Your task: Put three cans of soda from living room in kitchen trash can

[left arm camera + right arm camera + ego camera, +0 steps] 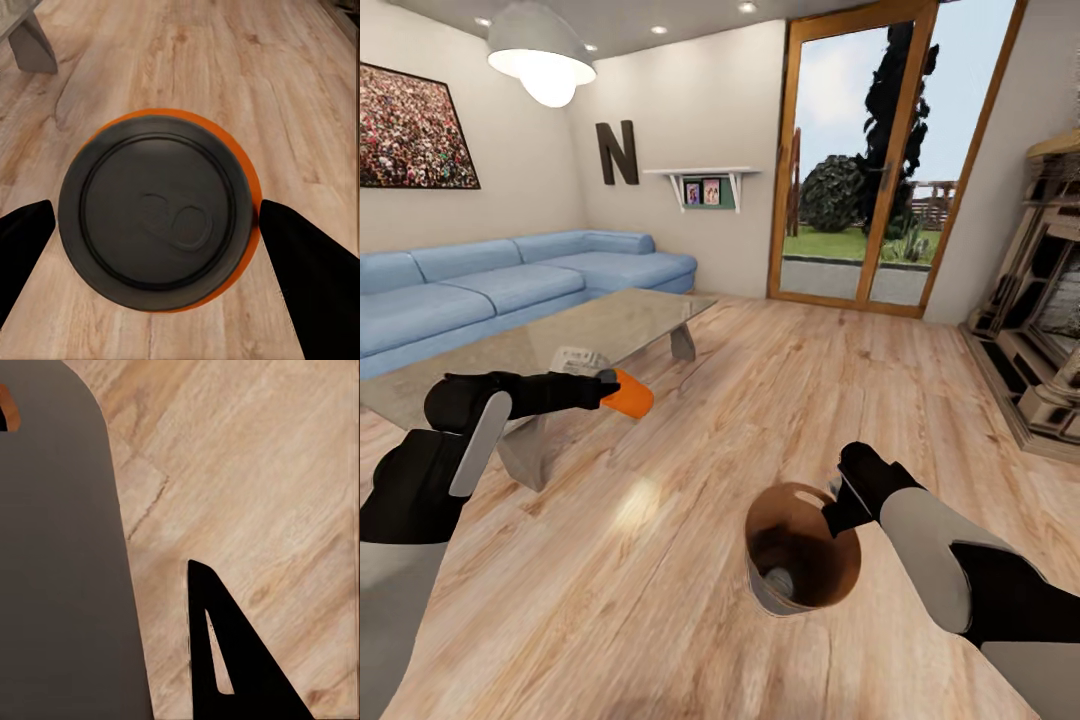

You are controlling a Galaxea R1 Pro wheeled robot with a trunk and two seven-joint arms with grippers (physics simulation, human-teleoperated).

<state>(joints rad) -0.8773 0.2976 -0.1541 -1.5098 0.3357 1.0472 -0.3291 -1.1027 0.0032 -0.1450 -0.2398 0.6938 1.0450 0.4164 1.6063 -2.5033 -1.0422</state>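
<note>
An orange can of soda [630, 397] hangs in the air past the low table's corner, with my left gripper [608, 387] shut on it. The left wrist view looks at the can's grey top [157, 217], with a black finger [311, 270] on each side. The tash can [800, 592], brown inside with a thin grey wall, sits low in front of me. My right gripper [830, 503] is shut on its far rim. Its grey wall [60, 570] fills one side of the right wrist view beside one finger [225, 660]. A small grey round shape [780, 580] lies in the bin's bottom.
I am in the living room. The glass-topped low table [610, 325] stands at left with the blue corner sofa [510, 280] behind it. A glass door [860, 160] is straight ahead, and a stone fireplace [1040, 330] lines the right wall. Wood plank floor [780, 400] lies open between them.
</note>
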